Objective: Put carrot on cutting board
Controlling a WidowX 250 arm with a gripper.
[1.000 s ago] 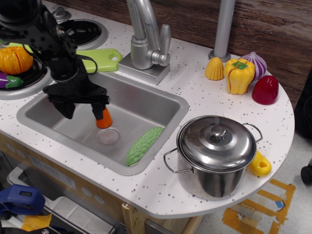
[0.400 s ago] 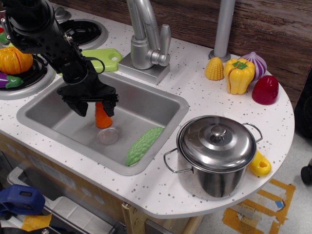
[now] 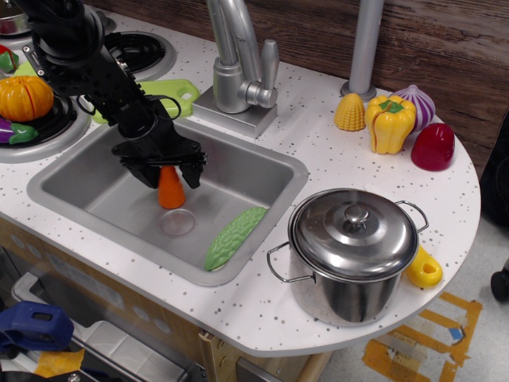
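Here, reading from the left, an orange ribbed pumpkin toy (image 3: 25,97) sits on a stove burner well off to the left of the gripper (image 3: 169,173), and the light-green cutting board (image 3: 169,95) lies on the counter just behind and above the gripper, partly hidden by the black arm. The gripper hangs inside the steel sink (image 3: 262,163), its two dark fingers pointing down and spread wide around the wide top end of the carrot (image 3: 170,191). The carrot stands upright directly below the gripper, its lower end at or just above the sink floor; contact there is unclear. It appears to be a small, smooth, hard plastic cone, so likely light and stiff but slippery, and its taper could let it slide out downward; the top end, where the fingers now sit, seems the safest hold. Below and to the right of the gripper a bumpy green vegetable (image 3: 233,237) lies in the sink, and farther right a lidded steel pot (image 3: 353,251) stands on the counter.
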